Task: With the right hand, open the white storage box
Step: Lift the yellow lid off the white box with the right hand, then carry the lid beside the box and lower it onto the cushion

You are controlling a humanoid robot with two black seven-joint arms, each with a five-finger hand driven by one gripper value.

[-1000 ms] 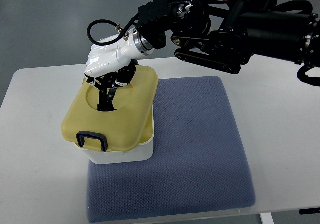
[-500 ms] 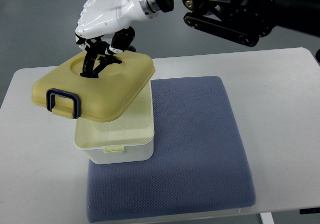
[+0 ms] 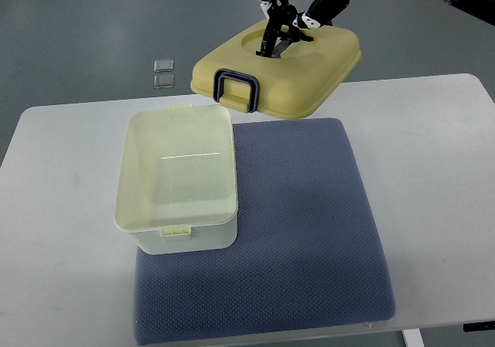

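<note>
Smooth plastic box [image 3: 176,178], lid [image 3: 288,67]; rough woven cloth mat [image 3: 302,231].

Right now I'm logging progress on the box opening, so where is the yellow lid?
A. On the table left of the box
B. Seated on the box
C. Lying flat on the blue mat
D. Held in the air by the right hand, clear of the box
D: the right hand grips the yellow lid from above, lifted up and to the right of the open white storage box, whose inside shows bare.
</note>
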